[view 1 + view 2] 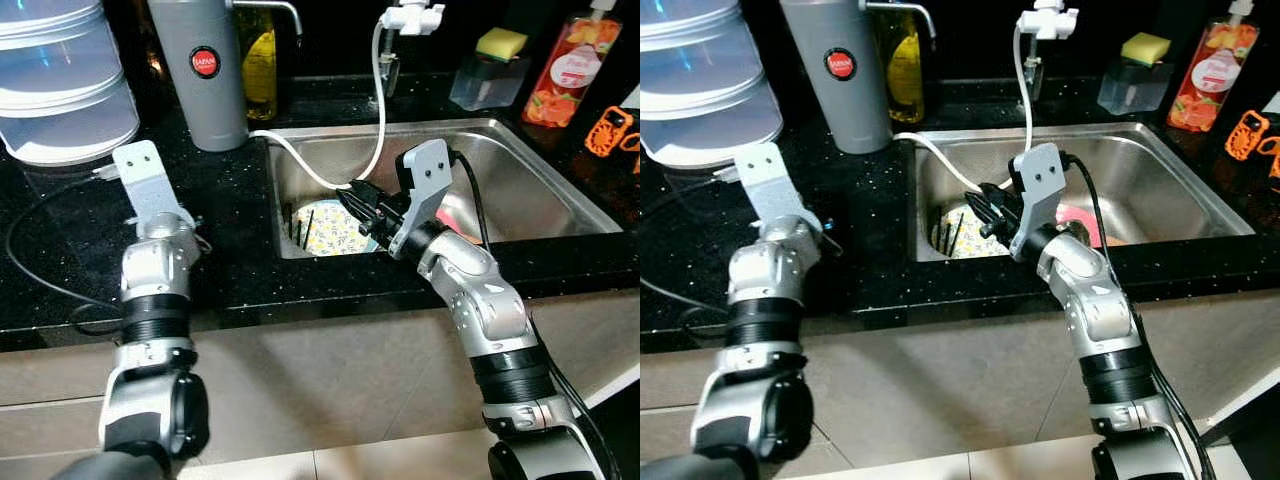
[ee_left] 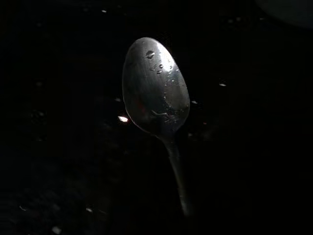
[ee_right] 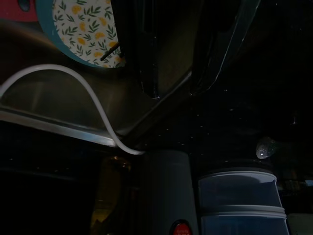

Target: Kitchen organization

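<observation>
A wet metal spoon [image 2: 156, 93] lies over the black counter, its bowl pointing away from my left gripper. That gripper is hidden under its grey wrist mount [image 1: 150, 185], left of the sink. In the steel sink [image 1: 520, 190] lies a teal-rimmed plate [image 1: 330, 238] with yellow flowers, and dark utensils [image 1: 303, 224] rest on it. My right gripper [image 1: 352, 200] hangs open just above the plate with nothing between its fingers [image 3: 146, 54].
A grey thermos jug [image 1: 205, 70] and stacked clear containers [image 1: 60, 80] stand at the back left. A white hose [image 1: 375, 110] drops from the tap into the sink. A pink item [image 1: 455, 215] lies in the sink. Soap bottle [image 1: 575, 65] and sponge holder [image 1: 490, 70] stand behind it.
</observation>
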Motion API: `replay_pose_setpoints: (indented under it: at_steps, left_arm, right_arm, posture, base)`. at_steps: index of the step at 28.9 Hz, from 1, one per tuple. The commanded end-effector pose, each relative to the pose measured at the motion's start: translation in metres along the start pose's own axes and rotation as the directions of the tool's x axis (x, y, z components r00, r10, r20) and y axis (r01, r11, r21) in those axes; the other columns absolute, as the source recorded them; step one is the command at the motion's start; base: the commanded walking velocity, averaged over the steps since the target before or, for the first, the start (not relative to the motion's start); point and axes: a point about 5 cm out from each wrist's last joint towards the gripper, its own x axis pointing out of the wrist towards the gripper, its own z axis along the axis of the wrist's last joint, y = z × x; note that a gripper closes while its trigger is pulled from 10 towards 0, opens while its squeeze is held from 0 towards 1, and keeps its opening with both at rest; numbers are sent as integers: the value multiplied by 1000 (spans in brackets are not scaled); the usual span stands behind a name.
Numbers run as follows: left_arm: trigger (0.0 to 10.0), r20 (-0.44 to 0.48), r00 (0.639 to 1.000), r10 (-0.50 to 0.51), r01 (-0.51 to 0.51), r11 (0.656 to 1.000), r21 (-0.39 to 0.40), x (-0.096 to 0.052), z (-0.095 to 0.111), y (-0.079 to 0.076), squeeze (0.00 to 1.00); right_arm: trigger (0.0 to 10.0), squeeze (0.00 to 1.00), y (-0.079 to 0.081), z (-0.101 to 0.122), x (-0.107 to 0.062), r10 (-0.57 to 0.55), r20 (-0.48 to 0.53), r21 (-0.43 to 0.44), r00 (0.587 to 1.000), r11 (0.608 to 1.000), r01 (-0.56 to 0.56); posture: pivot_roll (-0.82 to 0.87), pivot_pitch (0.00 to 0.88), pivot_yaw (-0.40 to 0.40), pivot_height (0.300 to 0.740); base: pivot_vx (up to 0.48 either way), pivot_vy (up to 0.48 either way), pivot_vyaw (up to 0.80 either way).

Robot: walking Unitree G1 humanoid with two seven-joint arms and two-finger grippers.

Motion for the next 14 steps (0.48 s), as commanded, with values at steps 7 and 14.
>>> replay_pose_setpoints:
  at_steps: [7,14]
  left_arm:
    - [0,-155,984,88,-68,989,132,11,-39,42,0]
    - [1216,102,994,40,-69,950,304,8,-10,48,0]
  right_arm:
    - [10000,0,-2,-4,-3,-14,-22,9,1000,1000,14]
    - [10000,0,-1,-4,-1,-10,-17,15,1000,1000,10]
  posture:
    - [123,0,-4,740]
    - [135,0,-11,740]
  base:
    - [0,0,0]
    - [0,0,0]
